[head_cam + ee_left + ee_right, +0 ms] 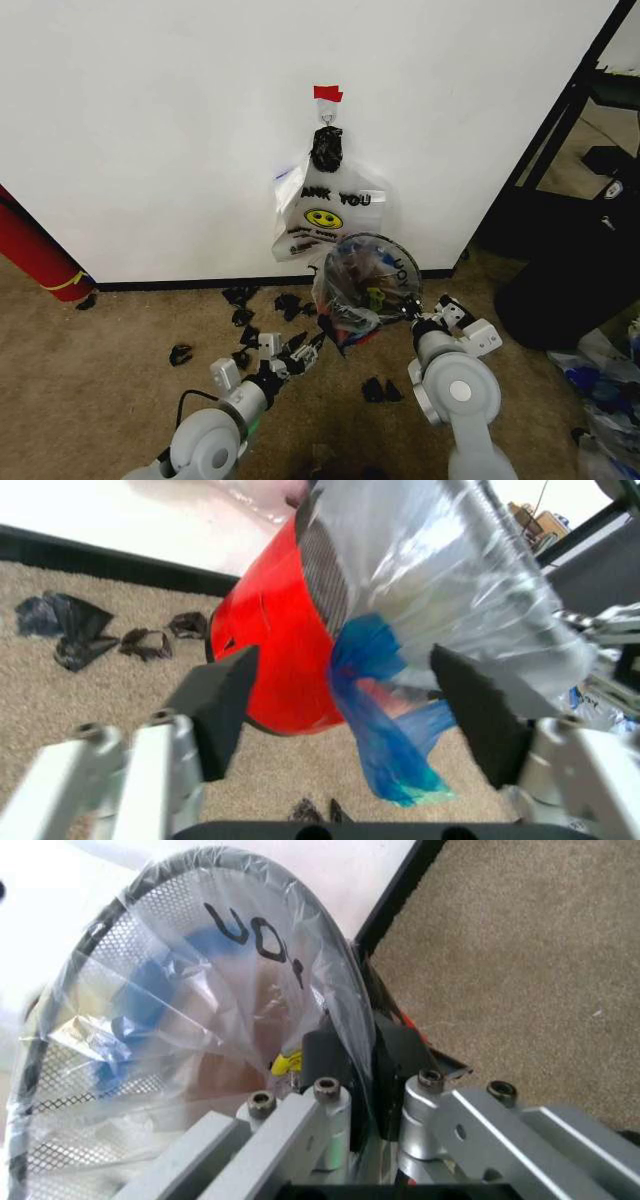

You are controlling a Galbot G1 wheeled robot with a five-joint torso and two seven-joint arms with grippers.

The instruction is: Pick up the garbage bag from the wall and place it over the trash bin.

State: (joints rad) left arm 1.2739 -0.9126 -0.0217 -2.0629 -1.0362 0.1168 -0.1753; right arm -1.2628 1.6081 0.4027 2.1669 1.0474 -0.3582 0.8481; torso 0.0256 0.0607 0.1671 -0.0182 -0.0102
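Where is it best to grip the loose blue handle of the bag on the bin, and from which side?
Probably grip the blue handle at its hanging strip beside the bin's red base, coming from the left end effector's side: it dangles free between those open fingers.

Black scraps (243, 318) lie scattered on the beige carpet (110, 380) — a red cylinder (35, 250) leans at the left, a black frame (560, 130) at the right.

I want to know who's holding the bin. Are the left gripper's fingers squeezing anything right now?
No. In the left wrist view the left gripper's black pads stand wide apart, with the trash bin and garbage bag beyond them.
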